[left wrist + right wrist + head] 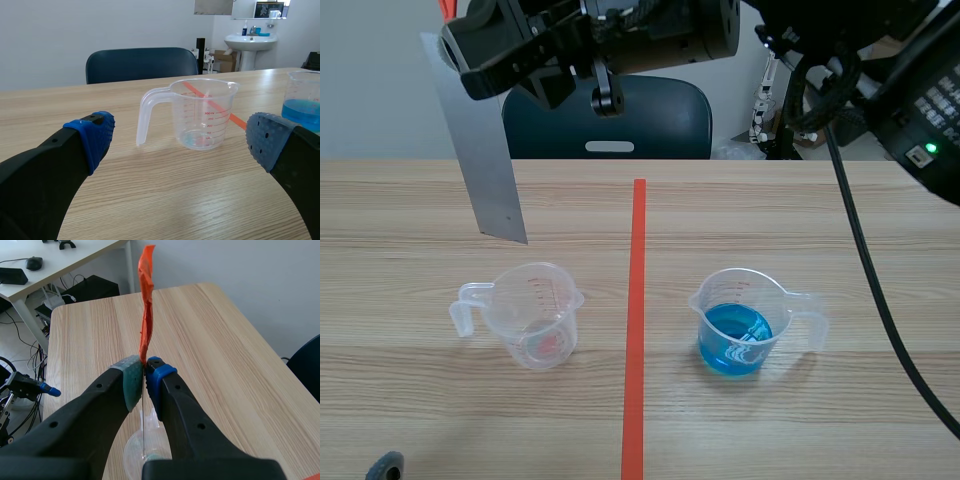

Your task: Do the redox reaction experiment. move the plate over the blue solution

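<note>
The plate [485,150] is pinched upright in the right gripper [145,372], at 11 o'clock of the empty cup [535,315] and 10 o'clock of the blue cup [735,335]. The left gripper [182,135] is spread wide, nothing held.

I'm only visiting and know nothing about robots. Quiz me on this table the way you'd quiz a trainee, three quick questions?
1. True or false: the metal plate hangs directly above the cup of blue solution.
2. The right arm's fingers are: A) open, B) shut on the metal plate, C) shut on nothing.
3. Fill in: the left arm's fingers, facing the empty cup, stand ___ (open or shut).

Key:
1. False. It hangs on the empty cup's side of the tape line.
2. B.
3. open.
</note>
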Robot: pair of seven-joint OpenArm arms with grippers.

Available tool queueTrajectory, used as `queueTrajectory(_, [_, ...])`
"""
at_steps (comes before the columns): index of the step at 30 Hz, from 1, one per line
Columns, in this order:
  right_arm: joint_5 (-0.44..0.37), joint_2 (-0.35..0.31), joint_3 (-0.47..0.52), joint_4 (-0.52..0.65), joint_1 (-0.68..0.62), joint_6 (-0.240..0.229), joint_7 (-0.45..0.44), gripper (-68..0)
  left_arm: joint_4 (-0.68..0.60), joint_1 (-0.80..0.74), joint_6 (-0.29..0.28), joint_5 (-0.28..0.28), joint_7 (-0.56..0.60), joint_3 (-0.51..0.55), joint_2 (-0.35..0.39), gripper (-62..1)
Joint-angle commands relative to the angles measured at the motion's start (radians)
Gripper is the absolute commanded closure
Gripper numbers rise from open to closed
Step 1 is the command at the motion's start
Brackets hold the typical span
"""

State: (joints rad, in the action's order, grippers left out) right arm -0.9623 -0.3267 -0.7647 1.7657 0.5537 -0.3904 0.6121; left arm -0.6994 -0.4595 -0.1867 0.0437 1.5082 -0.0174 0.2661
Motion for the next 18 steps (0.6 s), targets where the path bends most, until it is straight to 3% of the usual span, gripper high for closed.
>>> queueTrajectory(1, [-0.014, 0.006, 0.014, 0.007, 0.029, -0.004, -0.012, -0.4, -0.006, -0.003, -0.003, -0.008, 0.046, 0.007, -0.002, -55.1])
queueTrajectory(18, [-0.014, 0.005, 0.014, 0.007, 0.029, -0.03, -0.011, -0.4, -0.006, -0.003, -0.003, -0.007, 0.046, 0.007, -0.002, -55.1])
